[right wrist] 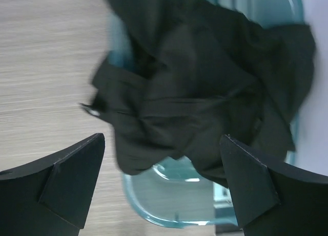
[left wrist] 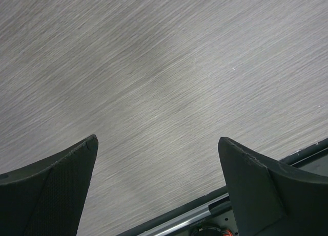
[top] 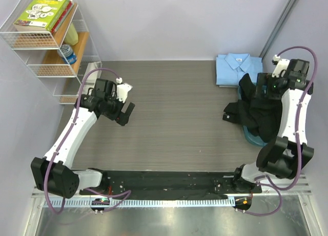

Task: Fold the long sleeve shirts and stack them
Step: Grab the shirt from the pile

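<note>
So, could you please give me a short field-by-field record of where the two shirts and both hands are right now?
light blue collared shirt: folded flat at the far right of the grey table, just beyond the tub
black collared shirt: crumpled, heaped in the teal plastic tub, spilling over its rim toward the table
left hand: open, empty, over bare table
right hand: open, above the black shirt, gripping nothing
stack: not yet made
</note>
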Motion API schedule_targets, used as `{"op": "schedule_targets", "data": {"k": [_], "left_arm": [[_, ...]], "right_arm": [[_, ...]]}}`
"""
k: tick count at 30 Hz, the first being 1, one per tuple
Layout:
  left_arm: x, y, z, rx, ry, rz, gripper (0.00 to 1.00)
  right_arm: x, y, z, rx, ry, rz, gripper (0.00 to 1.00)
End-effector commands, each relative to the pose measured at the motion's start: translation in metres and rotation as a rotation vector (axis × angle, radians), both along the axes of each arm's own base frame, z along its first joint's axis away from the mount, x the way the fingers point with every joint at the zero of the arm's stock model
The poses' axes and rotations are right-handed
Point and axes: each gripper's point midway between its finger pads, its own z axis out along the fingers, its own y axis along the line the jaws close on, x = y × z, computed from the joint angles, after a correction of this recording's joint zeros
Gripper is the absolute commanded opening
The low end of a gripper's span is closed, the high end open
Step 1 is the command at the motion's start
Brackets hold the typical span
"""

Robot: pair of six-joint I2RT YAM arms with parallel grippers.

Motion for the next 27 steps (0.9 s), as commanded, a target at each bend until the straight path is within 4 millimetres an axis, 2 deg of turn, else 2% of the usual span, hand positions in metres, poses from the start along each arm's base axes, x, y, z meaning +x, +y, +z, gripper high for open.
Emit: {"op": "schedule_targets", "data": {"k": [1,4,5,7,8,10,11,12,14,15,18,20,21,23,24,25,26,27], "left_arm": [[0.002,-0.008,0.006,-0.021,-0.001,-0.049,1.0],[0.002,-0.008,0.004,-0.014,0.002,-0.062,1.0],[0.001,-0.007,0.003,-0.011,0.004,-0.063,1.0],[0.001,-0.006,0.001,-0.001,0.006,-0.067,1.0],[0.001,-0.006,0.0,0.002,0.009,-0.069,1.0],[0.001,-0.005,-0.005,0.005,0.015,-0.072,1.0],[0.001,-0.005,-0.007,0.008,0.017,-0.072,1.0],[0.001,-0.005,-0.01,0.009,0.021,-0.072,1.0],[0.001,-0.006,-0.013,0.008,0.033,-0.074,1.0],[0.001,-0.006,-0.016,0.01,0.042,-0.074,1.0],[0.001,-0.005,-0.019,0.013,0.048,-0.073,1.0],[0.001,-0.006,-0.021,0.009,0.053,-0.076,1.0],[0.0,-0.007,-0.022,0.005,0.058,-0.076,1.0],[0.001,-0.008,-0.019,-0.003,0.049,-0.076,1.0],[0.001,-0.008,-0.018,-0.008,0.047,-0.07,1.0],[0.001,-0.009,-0.016,-0.011,0.04,-0.067,1.0],[0.002,-0.009,-0.013,-0.016,0.033,-0.063,1.0],[0.002,-0.01,-0.011,-0.022,0.026,-0.059,1.0]], "right_arm": [[-0.011,-0.035,-0.035,-0.049,0.168,-0.076,1.0],[-0.009,-0.052,-0.057,-0.061,0.219,-0.123,1.0],[-0.01,-0.055,-0.074,-0.05,0.258,-0.129,1.0],[-0.007,-0.067,-0.088,-0.08,0.271,-0.148,1.0],[-0.01,-0.068,-0.108,-0.068,0.309,-0.148,1.0],[-0.008,-0.077,-0.128,-0.098,0.344,-0.163,1.0],[-0.008,-0.079,-0.139,-0.093,0.368,-0.16,1.0],[-0.008,-0.079,-0.161,-0.074,0.413,-0.154,1.0],[-0.003,-0.08,-0.178,-0.058,0.424,-0.152,1.0],[-0.004,-0.078,-0.195,-0.039,0.459,-0.145,1.0],[-0.006,-0.074,-0.223,-0.002,0.509,-0.13,1.0],[-0.007,-0.061,-0.232,0.057,0.516,-0.089,0.97],[-0.011,-0.057,-0.234,0.073,0.527,-0.077,0.81],[-0.011,-0.05,-0.222,0.099,0.503,-0.054,0.55],[-0.009,-0.041,-0.209,0.134,0.475,-0.037,0.26],[-0.004,-0.037,-0.18,0.136,0.405,-0.028,0.06],[0.005,-0.036,-0.153,0.136,0.335,-0.03,0.01],[0.009,-0.024,-0.128,0.178,0.277,-0.002,0.01]]}}
